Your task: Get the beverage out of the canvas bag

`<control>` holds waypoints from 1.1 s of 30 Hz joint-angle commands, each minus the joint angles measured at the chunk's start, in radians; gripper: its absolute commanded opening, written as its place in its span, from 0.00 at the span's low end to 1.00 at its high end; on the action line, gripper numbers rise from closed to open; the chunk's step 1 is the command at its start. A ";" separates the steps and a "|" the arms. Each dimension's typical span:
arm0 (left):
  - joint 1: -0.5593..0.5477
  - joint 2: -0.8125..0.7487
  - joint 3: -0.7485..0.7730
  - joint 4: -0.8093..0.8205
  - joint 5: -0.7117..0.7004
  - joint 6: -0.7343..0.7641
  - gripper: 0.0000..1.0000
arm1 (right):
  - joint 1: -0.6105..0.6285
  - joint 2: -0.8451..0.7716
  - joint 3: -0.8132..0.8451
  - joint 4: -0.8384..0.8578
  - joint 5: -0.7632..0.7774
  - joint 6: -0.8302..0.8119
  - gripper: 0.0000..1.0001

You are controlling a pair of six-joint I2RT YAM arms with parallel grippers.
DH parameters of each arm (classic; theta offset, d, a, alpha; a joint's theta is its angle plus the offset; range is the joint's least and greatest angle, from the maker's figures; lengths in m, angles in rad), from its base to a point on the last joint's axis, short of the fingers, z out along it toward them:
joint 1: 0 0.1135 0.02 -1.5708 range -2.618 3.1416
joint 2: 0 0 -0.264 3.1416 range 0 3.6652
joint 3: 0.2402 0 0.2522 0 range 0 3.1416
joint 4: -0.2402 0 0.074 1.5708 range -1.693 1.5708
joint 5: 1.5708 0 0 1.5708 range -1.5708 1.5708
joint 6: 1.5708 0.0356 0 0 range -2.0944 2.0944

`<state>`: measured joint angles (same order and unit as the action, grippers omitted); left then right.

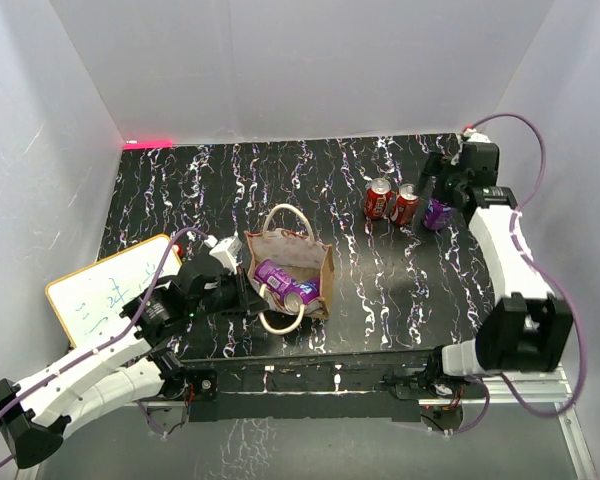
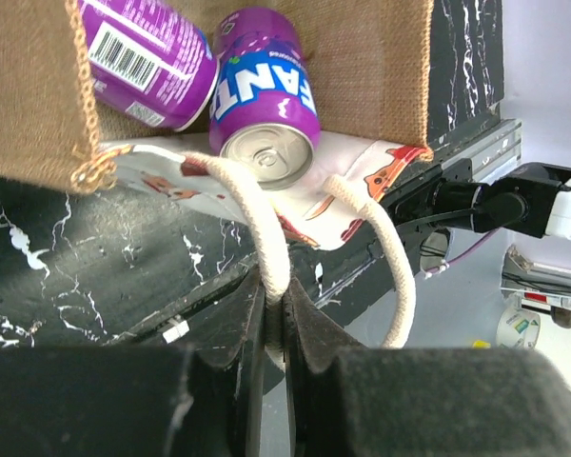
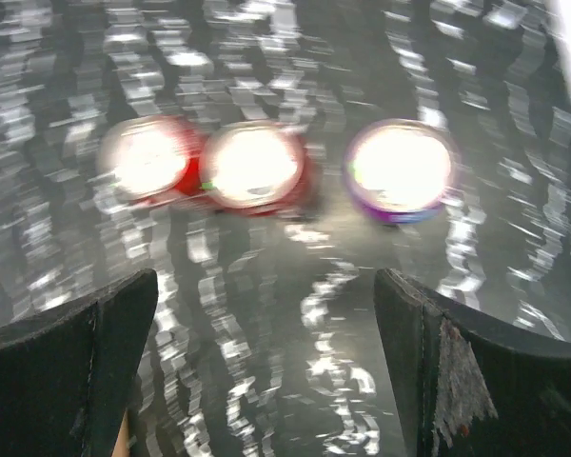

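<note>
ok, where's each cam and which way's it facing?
Top external: high behind the robot, looking down on the table; both arms in view.
Left wrist: low, facing into the canvas bag; left tool shut on a rope handle.
Right wrist: looking down at three standing cans; right tool open.
Shared: top also shows bag and those cans.

Left arm (image 1: 90, 372): white segmented shells with rows of small dark dots; black joint housings, black cap at base end; left purple cable (image 1: 148, 272) trailed beside it; left end effector (image 2: 274, 328): black fingers faced with coarse dark foam pads (image 2: 319, 343); right arm (image 1: 502, 238): same white shells, blocky black elbow housing (image 1: 525, 335); right purple cable (image 1: 536, 150) looped wide; right end effector (image 3: 266, 305): black fingers, one pad scuffed reddish-brown (image 3: 452, 381).
</note>
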<state>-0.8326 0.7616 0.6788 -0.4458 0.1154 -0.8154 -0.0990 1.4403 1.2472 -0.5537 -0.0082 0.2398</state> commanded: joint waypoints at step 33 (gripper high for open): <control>0.004 0.063 -0.001 -0.232 0.018 0.026 0.00 | 1.112 -0.010 -0.110 0.163 -0.061 -0.416 0.82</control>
<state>-0.8326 0.8310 0.6445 -0.6071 0.1127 -0.8074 1.0050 1.3941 1.0855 -0.4606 -0.1982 -0.1608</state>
